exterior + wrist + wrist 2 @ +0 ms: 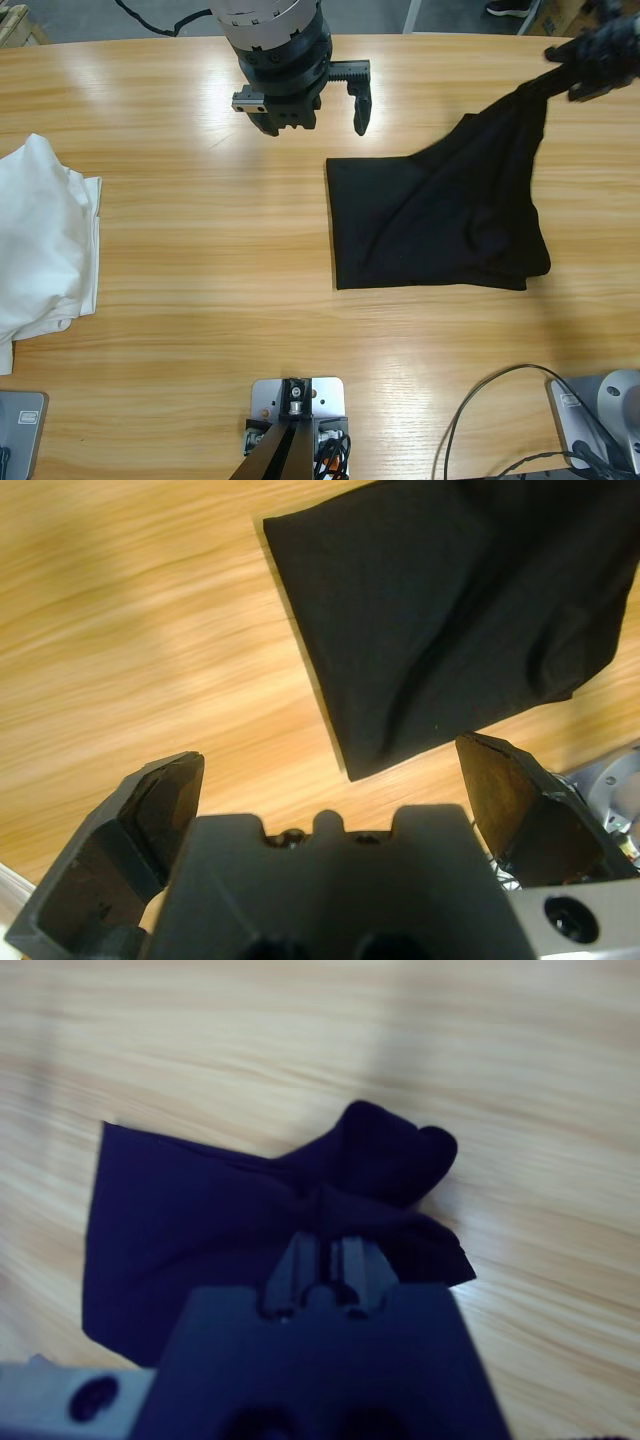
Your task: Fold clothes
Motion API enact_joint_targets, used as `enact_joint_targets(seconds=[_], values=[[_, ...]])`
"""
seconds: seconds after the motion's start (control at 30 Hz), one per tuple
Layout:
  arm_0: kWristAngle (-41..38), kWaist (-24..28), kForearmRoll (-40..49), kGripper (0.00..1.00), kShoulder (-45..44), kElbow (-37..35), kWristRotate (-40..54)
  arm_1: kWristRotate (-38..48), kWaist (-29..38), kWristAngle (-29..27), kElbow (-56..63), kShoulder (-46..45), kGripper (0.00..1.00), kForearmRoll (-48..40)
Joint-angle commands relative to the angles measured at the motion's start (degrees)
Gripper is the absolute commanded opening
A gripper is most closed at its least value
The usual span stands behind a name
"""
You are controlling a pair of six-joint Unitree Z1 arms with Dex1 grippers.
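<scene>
Fabric is pinched in the right tool [585,62], whose jaws are clamped on a corner of the black shirt [440,225] and hold it up off the tabletop [200,300], so the cloth runs taut from the jaws down to the rest of the garment. In the right wrist view the lifted cloth bunches directly ahead of the tool [322,1222], with the flat body of the shirt [180,1230] spread beyond it on the wood.

The left tool [318,108] hangs with its jaws spread wide and empty above bare wood. In its wrist view the shirt [440,610] lies ahead of and beyond the jaws, its nearest corner between them but well clear, not touched.

Judging by this, a fold is under way: the raised corner looks ready to be let go. The next move calls for opening the right jaws and letting the cloth drop, bunched at its back right.

Well away from both tools, on the far side of the left one, a heap of white shirts [45,240] rests at the tabletop's edge.
</scene>
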Motion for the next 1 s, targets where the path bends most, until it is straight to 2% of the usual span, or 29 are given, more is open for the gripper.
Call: enact_joint_targets(seconds=[0.03, 0.1, 0.13, 0.17, 0.2, 0.23, 0.33, 0.43, 0.5, 0.63, 0.7, 0.87, 1.0], values=[[-0.41, -0.36, 8.73, 1.000, 0.26, 1.70, 0.78, 2.27, 0.67, -6.61, -0.21, 6.52, 0.000, 10.99], [-0.49, -0.36, 8.73, 1.000, 0.63, 1.60, 0.78, 2.39, 0.67, -11.16, 0.58, 4.55, 0.002, 11.36], [-0.49, -0.42, 8.73, 1.000, 0.75, 1.53, 0.78, 3.17, 0.70, -13.50, 0.77, 3.62, 0.443, 11.39], [-0.49, -0.50, 8.68, 1.000, 0.82, 1.42, 0.78, 5.05, 0.68, -15.89, 0.73, 2.84, 0.804, 11.46], [-0.49, -0.64, 8.66, 1.000, 0.89, 1.28, 0.78, 7.33, 0.68, -17.40, 0.51, 2.02, 0.924, 11.66], [-0.55, -0.77, 8.64, 1.000, 0.98, 1.12, 0.78, 8.26, 0.63, -17.49, 0.17, 1.18, 0.987, 11.57], [-0.76, -0.92, 8.70, 1.000, 0.94, 1.02, 0.74, 8.12, 0.70, -17.12, -0.02, -1.04, 1.000, 11.34], [-0.76, -0.71, 8.73, 0.987, -0.48, 1.61, -0.82, 10.15, 0.61, -17.56, 1.02, -6.61, 1.000, 17.81], [-0.76, -0.63, 8.59, 0.987, -0.62, 1.47, -1.24, 13.49, 0.61, -15.48, 4.92, -9.93, 1.000, 20.37], [-1.67, -0.63, 7.25, 0.947, 0.26, 1.28, -1.59, 22.70, 0.63, -11.11, 21.16, -18.39, 0.991, 13.94], [-3.59, -0.64, 6.89, 0.942, 1.50, 1.33, -1.35, 27.50, 0.70, -8.63, 25.17, -22.82, 0.889, 10.81], [-6.82, -1.42, 4.13, 0.904, 3.68, 1.28, -0.10, 36.67, 1.14, -7.29, 32.95, -24.00, 0.897, 4.18], [-6.86, -1.42, 4.07, 0.904, 3.60, 1.33, 0.71, 41.35, 6.70, -7.08, 36.86, -18.41, 0.876, -3.69]])
